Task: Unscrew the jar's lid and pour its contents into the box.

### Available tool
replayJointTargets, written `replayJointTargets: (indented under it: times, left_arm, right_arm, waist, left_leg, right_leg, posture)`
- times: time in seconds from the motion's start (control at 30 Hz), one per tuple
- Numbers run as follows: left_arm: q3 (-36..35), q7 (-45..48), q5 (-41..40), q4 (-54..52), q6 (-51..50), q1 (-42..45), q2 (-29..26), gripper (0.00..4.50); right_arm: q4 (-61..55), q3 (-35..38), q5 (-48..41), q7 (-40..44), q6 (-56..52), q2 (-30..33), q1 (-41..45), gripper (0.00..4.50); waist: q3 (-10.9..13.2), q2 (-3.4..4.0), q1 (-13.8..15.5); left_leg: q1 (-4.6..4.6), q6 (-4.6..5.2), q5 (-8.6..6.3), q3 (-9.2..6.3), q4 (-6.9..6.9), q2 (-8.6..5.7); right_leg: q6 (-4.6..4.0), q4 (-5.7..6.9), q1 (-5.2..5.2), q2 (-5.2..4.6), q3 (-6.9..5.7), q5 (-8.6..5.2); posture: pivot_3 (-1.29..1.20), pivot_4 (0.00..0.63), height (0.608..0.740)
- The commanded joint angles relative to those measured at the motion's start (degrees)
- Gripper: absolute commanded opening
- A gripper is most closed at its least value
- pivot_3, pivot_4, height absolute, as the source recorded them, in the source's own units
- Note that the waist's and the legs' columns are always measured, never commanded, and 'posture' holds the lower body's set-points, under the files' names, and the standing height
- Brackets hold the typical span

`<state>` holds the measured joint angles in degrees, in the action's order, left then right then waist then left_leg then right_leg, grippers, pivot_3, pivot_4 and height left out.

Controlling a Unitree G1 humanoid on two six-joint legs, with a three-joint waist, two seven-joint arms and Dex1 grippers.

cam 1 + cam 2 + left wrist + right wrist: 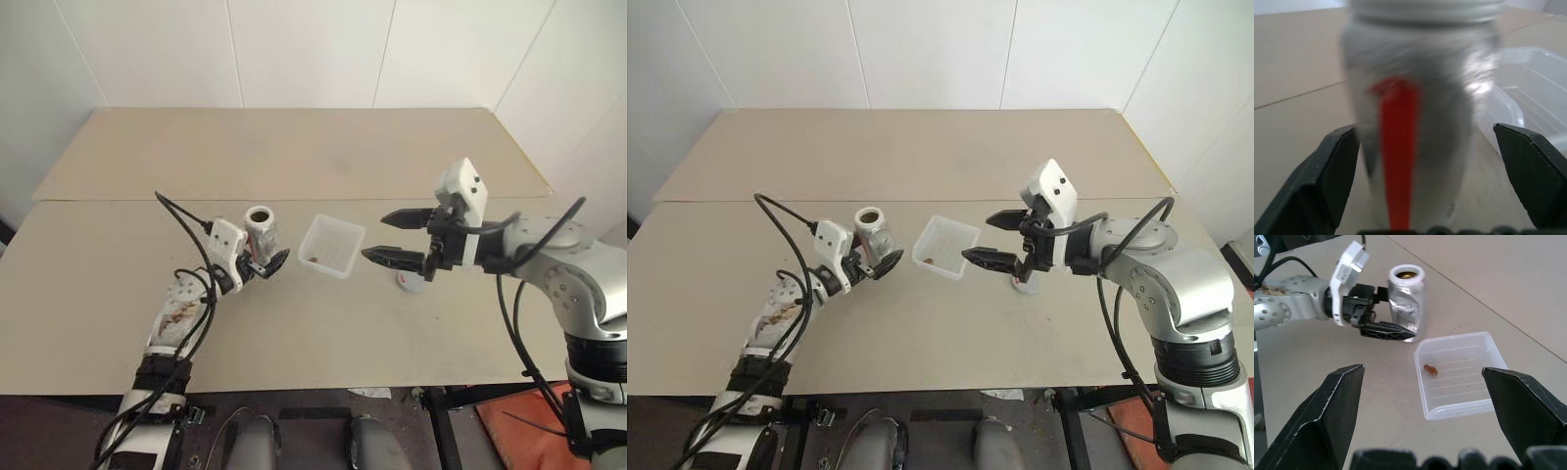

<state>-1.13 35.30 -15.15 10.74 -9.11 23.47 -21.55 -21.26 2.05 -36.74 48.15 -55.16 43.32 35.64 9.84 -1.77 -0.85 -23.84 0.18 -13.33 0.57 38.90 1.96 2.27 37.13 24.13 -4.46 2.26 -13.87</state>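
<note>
1. Jar [1406, 303] stands upright on the table [294, 323], long axis vertical, open mouth facing up and no cap on it. A red stripe [1398, 156] runs up and down its side, along that axis.

2. Left gripper [263, 257] sits around the lower part of the jar with its fingers spread wide. In the left wrist view one finger [1317, 186] lies close against the jar's side, perhaps touching, and the other stands clear of it with a gap between. The jar rests on the table on its own; the fingers do not squeeze it.

3. Something brownish shows down inside the jar's mouth in the right wrist view; what it is cannot be told.

4. Box [331, 245] lies flat on the table just beside the jar, on the robot's right of it, open side up. One small brown bit [1430, 369] lies on its floor near the wall closest to the jar.

5. Lid [409, 283] lies on the table beyond the box's right side, partly hidden under the right gripper.

6. Right gripper [384, 235] hangs above the table, near the box, pointing toward the box and jar. Its two fingers are spread wide apart with nothing between them.
</note>
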Motion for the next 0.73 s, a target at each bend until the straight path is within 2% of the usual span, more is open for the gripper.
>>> replayJointTargets:
  times: [0.03,0.2,0.33,0.37,0.57,0.73]
  left_arm:
    - [-4.6,4.1,-4.2,-12.0,-6.1,-5.5,-7.2,4.46]
    - [-15.8,20.7,-21.1,-22.3,-19.0,-16.4,-22.2,4.46]
    - [-27.3,38.1,-29.6,-21.6,-19.7,-23.7,-31.9,4.46]
    - [-29.3,39.9,-30.4,-21.1,-20.2,-24.1,-33.9,4.46]
    - [-35.8,46.5,-31.8,-16.9,-21.2,-23.2,-40.8,4.46]
    - [-35.5,47.0,-30.6,-17.9,-20.7,-23.1,-41.0,4.46]
  right_arm:
    - [-2.2,1.0,-0.1,0.2,1.7,1.1,-0.2,4.50]
    - [-3.0,1.9,-0.2,0.0,2.0,1.9,-2.2,4.50]
    - [-3.7,3.0,-0.2,0.4,2.5,3.0,-4.2,4.50]
    - [-3.7,3.3,-0.1,0.7,2.8,3.5,-4.7,4.50]
    - [-2.9,5.7,-0.2,3.8,6.5,6.5,-8.4,4.50]
    - [-2.9,6.4,-1.0,4.5,7.0,6.9,-8.9,4.50]
  waist:
    - [0.0,0.00,-0.3]
    - [0.0,0.01,-0.4]
    - [0.0,0.02,0.0]
    - [0.0,0.02,0.2]
    - [0.0,0.02,0.3]
    - [0.0,0.02,-0.2]
  left_leg:
    - [0.01,0.00,0.00,0.01,-0.01,0.03]
    - [0.05,0.00,0.00,0.07,-0.09,0.09]
    - [0.08,-0.01,-0.01,0.13,-0.12,0.12]
    - [0.09,-0.01,-0.01,0.13,-0.13,0.11]
    - [0.10,-0.01,-0.01,0.16,-0.14,0.11]
    - [0.12,-0.01,-0.02,0.21,-0.18,0.16]
  right_leg:
    - [0.00,0.00,0.02,0.01,0.01,0.00]
    - [-0.01,0.00,0.05,0.02,0.05,-0.01]
    - [-0.05,-0.05,0.02,0.01,0.00,-0.04]
    - [-0.06,-0.06,0.02,0.00,-0.01,-0.05]
    - [-0.06,-0.11,-0.02,0.00,-0.05,-0.07]
    - [-0.07,-0.09,0.01,0.04,0.00,-0.07]
  posture:
    - [0.00,0.150,0.740]
    - [0.00,0.150,0.740]
    - [0.00,0.150,0.740]
    - [0.00,0.150,0.740]
    - [0.00,0.150,0.740]
    - [0.00,0.150,0.740]
